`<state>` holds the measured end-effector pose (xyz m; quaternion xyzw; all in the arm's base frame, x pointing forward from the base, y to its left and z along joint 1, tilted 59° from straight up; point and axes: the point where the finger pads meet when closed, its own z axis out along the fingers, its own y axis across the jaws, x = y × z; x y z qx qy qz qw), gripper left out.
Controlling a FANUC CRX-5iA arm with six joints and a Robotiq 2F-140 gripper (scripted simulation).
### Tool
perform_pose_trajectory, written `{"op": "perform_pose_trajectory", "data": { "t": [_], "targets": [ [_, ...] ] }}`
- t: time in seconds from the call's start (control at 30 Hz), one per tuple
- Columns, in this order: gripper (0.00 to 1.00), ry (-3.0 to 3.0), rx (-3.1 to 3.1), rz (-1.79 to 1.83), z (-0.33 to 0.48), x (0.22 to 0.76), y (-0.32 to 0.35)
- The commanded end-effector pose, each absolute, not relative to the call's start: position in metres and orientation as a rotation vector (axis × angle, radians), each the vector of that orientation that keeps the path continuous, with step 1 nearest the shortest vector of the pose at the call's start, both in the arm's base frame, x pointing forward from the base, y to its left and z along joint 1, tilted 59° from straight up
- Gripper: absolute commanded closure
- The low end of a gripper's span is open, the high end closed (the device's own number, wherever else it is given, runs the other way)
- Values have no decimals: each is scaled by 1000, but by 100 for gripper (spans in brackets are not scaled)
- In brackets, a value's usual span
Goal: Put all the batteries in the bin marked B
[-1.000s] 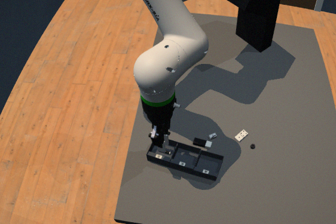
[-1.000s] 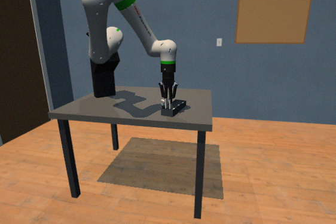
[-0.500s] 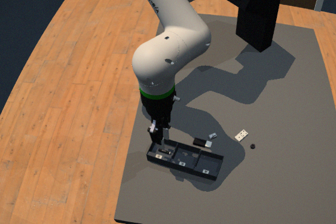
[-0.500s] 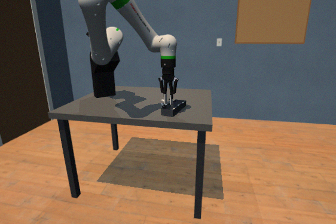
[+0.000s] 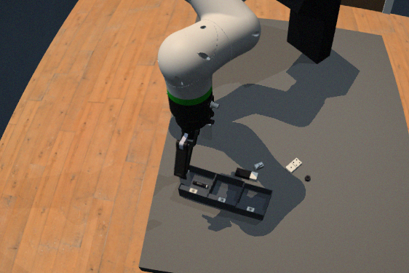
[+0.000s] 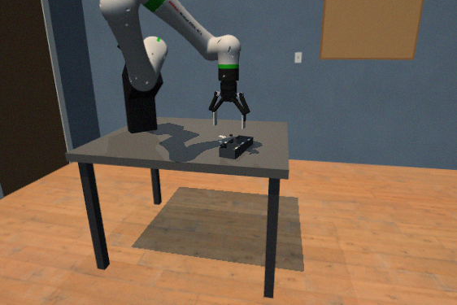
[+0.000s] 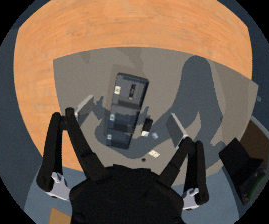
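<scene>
Gripper (image 6: 228, 124) hanging above bin row, fingers spread wide, gripping nothing. Three-compartment bin tray (image 5: 262, 215) sitting on grey table (image 5: 346, 199). Left compartment holding battery (image 5: 200, 185), lying flat. Middle and right compartments showing only label tags. Beside tray: black-and-white block (image 5: 246, 174), small grey piece (image 5: 258, 164), domino (image 5: 293, 164), black button (image 5: 307, 177).
</scene>
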<state>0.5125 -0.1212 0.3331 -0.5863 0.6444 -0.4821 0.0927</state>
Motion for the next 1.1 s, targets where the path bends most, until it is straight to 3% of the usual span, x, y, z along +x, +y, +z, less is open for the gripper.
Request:
{"op": "perform_pose_trajectory", "data": {
  "t": [0.0,0.53,1.07],
  "targets": [
    [0,1914,-1740,-1432,340,504,-115],
    [0,1914,-1740,-1432,368,467,-87],
    [0,1914,-1740,-1432,368,467,-87]
  ]
}}
